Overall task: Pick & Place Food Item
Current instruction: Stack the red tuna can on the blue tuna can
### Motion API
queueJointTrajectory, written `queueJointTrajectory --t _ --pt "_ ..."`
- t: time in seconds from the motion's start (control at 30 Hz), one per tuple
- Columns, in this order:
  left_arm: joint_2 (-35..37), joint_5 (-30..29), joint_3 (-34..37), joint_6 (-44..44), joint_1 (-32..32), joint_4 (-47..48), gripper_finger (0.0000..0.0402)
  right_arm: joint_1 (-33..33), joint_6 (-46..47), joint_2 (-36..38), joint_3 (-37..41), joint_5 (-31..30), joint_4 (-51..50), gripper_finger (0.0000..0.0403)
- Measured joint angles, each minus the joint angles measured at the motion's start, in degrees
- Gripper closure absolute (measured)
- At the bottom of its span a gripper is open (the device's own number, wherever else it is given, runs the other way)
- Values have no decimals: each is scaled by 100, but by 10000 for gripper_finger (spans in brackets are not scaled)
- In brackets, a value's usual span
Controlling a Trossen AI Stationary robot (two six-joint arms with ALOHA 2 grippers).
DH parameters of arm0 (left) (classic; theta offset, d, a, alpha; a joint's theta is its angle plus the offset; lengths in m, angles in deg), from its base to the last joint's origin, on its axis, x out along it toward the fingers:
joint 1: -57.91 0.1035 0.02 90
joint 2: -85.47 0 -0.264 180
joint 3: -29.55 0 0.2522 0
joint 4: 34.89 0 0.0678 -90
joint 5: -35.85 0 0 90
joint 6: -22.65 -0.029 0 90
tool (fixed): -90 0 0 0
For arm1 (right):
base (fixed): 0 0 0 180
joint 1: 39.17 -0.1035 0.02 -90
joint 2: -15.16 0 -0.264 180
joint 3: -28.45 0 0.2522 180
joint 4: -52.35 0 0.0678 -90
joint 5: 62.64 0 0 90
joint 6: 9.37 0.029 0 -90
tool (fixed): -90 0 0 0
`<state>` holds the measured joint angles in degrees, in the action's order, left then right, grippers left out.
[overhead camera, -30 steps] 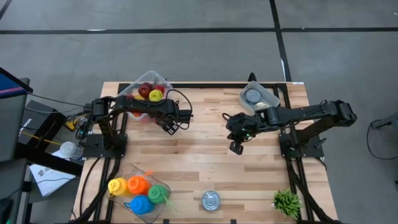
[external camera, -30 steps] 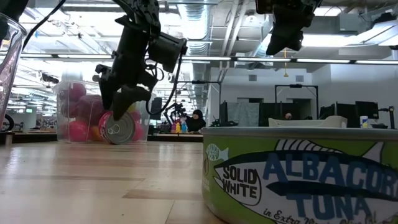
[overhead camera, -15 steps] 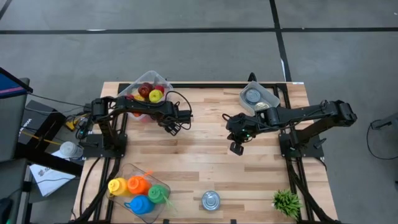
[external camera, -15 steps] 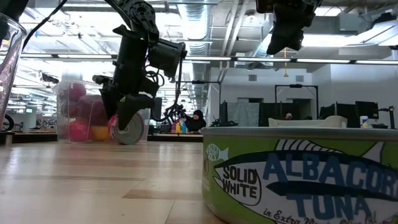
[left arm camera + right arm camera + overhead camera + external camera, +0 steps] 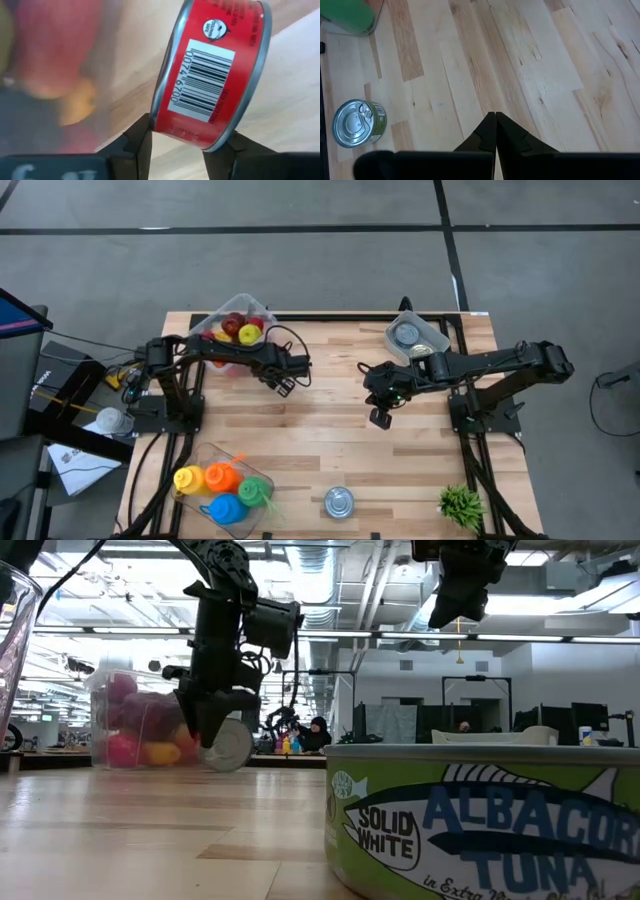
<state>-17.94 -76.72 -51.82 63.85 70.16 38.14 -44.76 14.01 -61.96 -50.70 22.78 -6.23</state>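
A red can point(image 5: 210, 75) with a barcode label stands on its edge on the wooden table point(image 5: 330, 450), right beside a clear tub of fruit point(image 5: 235, 330). My left gripper point(image 5: 283, 380) comes down over the can point(image 5: 228, 743) and is shut on it. My right gripper point(image 5: 379, 418) hangs shut above the middle of the table and holds nothing; its fingertips point(image 5: 495, 116) are pressed together. A green tuna can point(image 5: 339, 501) stands upright at the near edge, filling the low view point(image 5: 480, 820). My left gripper pinches the red can between its two fingers, one on each flat end near the rim point(image 5: 152, 122) point(image 5: 227, 142). The fingers slant steeply down from above. The can stands on its edge, tilted, its lower rim point(image 5: 232, 766) at the table surface.
A clear tub of orange, blue and green items point(image 5: 225, 485) sits at the near left. Another tub with a can inside point(image 5: 415, 337) is at the far right. A small green plant point(image 5: 460, 502) stands at the near right corner. Bare wood lies between the arms.
My left gripper has tipped further down, sunk a little and closed its fingers from a wide straddle onto the red can. The can, still on its edge, has shifted slightly toward the table's right and turned a flat end squarely toward the low camera.
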Motion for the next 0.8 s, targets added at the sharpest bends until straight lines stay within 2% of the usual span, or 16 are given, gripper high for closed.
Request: queueJointTrajectory --t 0.1,0.2,0.43,0.6,0.7,0.8 --pt "150 155 13 -37 -22 -230 281 -2 -41 0 0 2 0 396" --pt "512 362 9 -47 -22 -544 281 16 -167 0 0 2 2 366" --pt "1665 1180 6 -27 -25 -1492 281 164 -432 0 4 3 258 237" --pt "2370 2003 4 -209 -29 -2787 281 338 -437 22 4 32 1189 154" --pt "2689 2461 0 -359 -44 -3574 281 517 -355 104 -2 237 1821 135" --pt "2956 2633 0 -368 -63 -4154 281 760 -194 242 9 525 2195 132"
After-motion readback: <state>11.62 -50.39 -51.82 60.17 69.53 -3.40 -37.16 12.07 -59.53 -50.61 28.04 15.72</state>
